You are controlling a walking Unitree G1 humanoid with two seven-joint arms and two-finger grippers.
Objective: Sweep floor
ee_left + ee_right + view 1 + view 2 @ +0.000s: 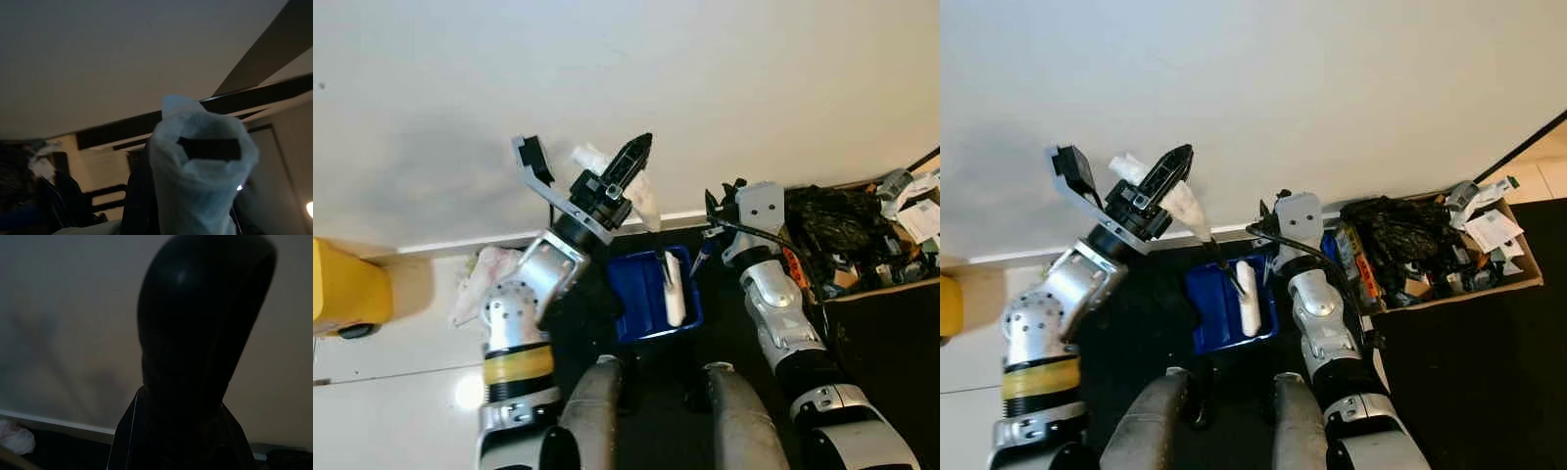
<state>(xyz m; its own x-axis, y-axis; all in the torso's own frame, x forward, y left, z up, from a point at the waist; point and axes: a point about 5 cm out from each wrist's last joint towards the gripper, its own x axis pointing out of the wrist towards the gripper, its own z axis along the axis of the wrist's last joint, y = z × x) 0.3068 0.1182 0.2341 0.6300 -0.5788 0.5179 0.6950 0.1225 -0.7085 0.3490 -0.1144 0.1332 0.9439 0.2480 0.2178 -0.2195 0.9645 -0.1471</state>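
Observation:
My left gripper [639,149] is raised in front of the cream wall, shut on a crumpled white wrapper [646,204] that sticks out on both sides of the fingers. In the left wrist view the white wrapper [200,166] covers the fingers. Below it a blue dustpan [641,299] rests on the dark floor against the baseboard, with the white head of the brush in my left gripper reaching down into it. A thin dark stick [1224,264] slants from the wrapper down into the pan. My right gripper [717,203] hangs just right of the pan; its fingers [195,342] are a dark blur.
A cardboard box [1518,277] of black bags and papers stands at the right against the wall. A yellow object [347,289] is at the far left, and a crumpled white bag [484,274] lies on the pale floor. My legs [597,411] are below.

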